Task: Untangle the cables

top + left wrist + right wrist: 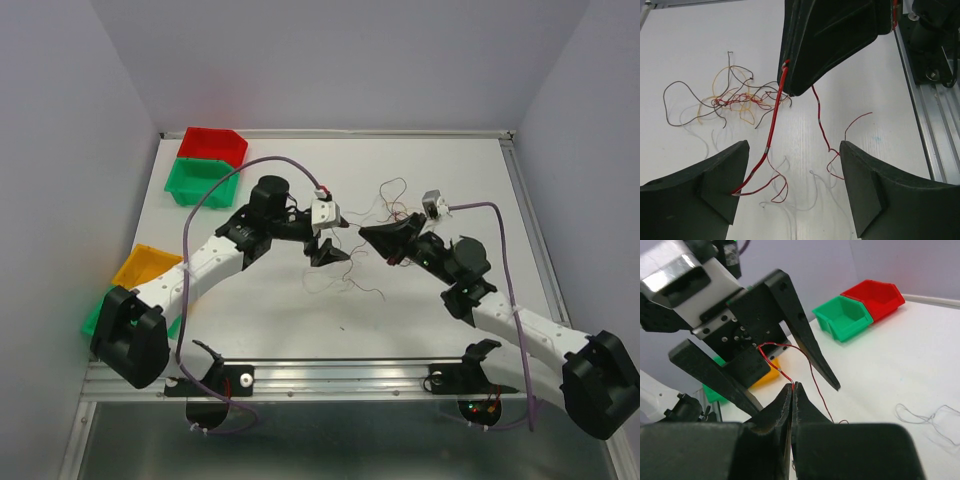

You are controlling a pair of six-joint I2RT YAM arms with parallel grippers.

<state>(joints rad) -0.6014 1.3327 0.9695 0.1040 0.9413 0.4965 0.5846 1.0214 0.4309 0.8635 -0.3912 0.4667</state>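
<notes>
The cables (pixel 735 100) are hair-thin curly wires in red, yellow and dark, knotted at the upper left of the left wrist view on the white bench (pixel 690 40). One red strand (pixel 773 117) runs up into the clenched right hand (pixel 793 386). The left hand (pixel 794 147) gapes, released.

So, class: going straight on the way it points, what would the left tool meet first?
The left tool would probably meet the red wire hanging between its fingers, then the right tool pinching it; depth unclear.

Red bin (pixel 212 144) touching green bin (pixel 203 182), 11 o'clock on white table (pixel 440 160). Orange bin (pixel 145 268) at 9 o'clock.
</notes>
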